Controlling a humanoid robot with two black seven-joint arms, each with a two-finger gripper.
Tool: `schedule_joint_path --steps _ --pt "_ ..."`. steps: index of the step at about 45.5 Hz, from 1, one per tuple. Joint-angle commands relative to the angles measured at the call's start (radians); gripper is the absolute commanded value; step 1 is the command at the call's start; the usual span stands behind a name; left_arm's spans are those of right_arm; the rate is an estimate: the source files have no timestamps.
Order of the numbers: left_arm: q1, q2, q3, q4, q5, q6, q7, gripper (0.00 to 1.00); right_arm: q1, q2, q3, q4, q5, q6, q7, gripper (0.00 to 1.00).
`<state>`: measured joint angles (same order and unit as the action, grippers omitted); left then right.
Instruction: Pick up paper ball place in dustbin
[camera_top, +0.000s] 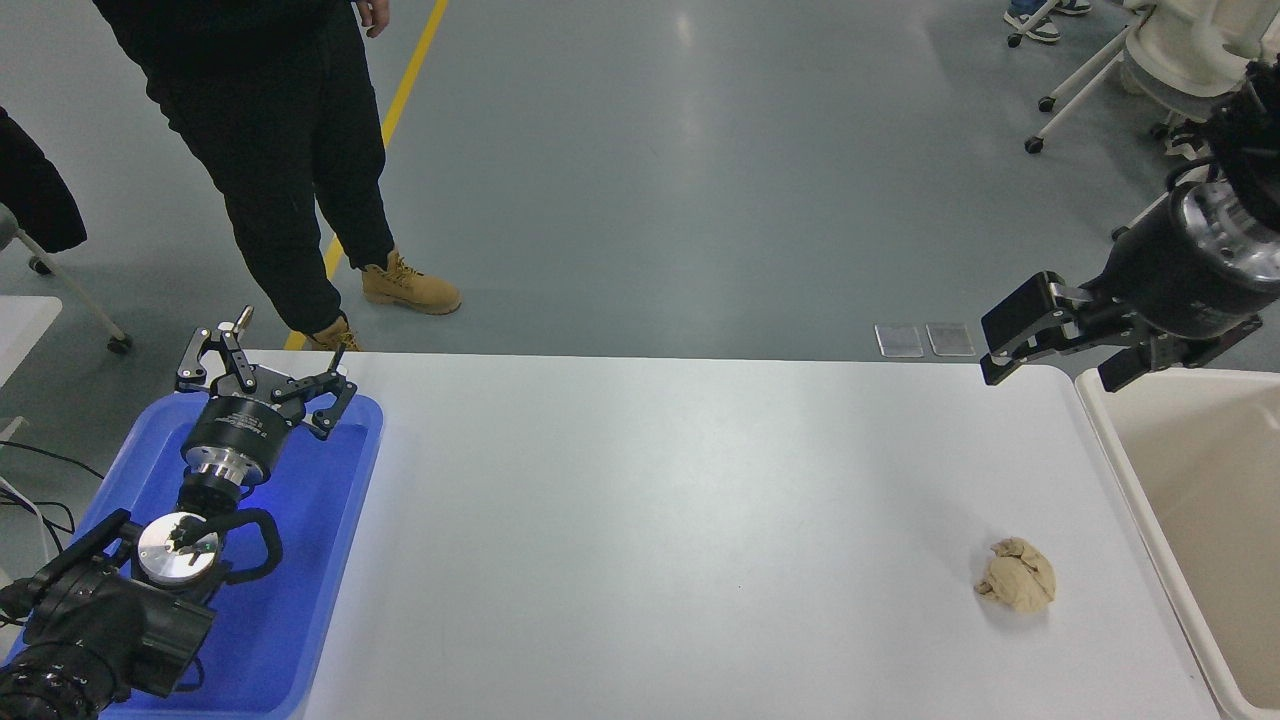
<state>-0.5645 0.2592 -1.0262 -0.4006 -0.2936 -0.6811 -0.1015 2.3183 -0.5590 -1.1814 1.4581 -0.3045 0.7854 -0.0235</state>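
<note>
- Tan and wrinkly, the paper ball (1016, 586) lies on the white table (660, 520), down at about 4 o'clock in the head view. Nothing touches it.
- The cream dustbin (1130, 480) stands just past the table's right edge, at 3 to 4 o'clock. The ball is near its left wall, but it is on the table and not in the bin.
- The right gripper (1060, 352) hangs in the air at about 2 o'clock, over the far right corner of the table and the bin's far corner. Its fingers are spread apart and hold nothing. It is well apart from the ball, which lies toward 6 o'clock from it.
- The left gripper (265, 375) is parked at about 8 o'clock, over the blue tray (300, 600) at the table's left end. Its fingers are spread wide too, and they hold nothing.
- A person (270, 150) in black clothes and tan boots stands on the gray floor past the table's far edge, at about 11 o'clock.
- Two small clear plates (925, 339) lie on the floor just past the far edge, close to the right gripper's left side.
</note>
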Motion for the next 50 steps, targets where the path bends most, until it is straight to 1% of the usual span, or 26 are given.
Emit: schedule_joint_path --steps 1,11,23,44,50 --pt "0.0 0.0 0.0 0.0 0.001 0.0 0.0 1.0 -0.016 -0.012 -0.003 -0.013 -0.002 0.0 0.0 1.0" --pt "0.0 0.0 0.0 0.0 0.001 0.0 0.0 1.0 -0.065 -0.015 0.005 -0.045 -0.002 0.0 0.0 1.0" --pt "0.0 0.0 0.0 -0.001 0.001 0.0 0.0 1.0 -0.123 -0.015 0.017 -0.148 -0.002 0.0 0.002 1.0" --pt "0.0 0.0 0.0 -0.001 0.001 0.0 0.0 1.0 -0.126 -0.038 0.029 -0.176 0.005 0.0 0.002 1.0" --pt "0.0 0.0 0.0 -0.001 0.001 0.0 0.0 1.0 -0.138 -0.039 0.014 -0.216 0.007 0.0 0.002 1.0"
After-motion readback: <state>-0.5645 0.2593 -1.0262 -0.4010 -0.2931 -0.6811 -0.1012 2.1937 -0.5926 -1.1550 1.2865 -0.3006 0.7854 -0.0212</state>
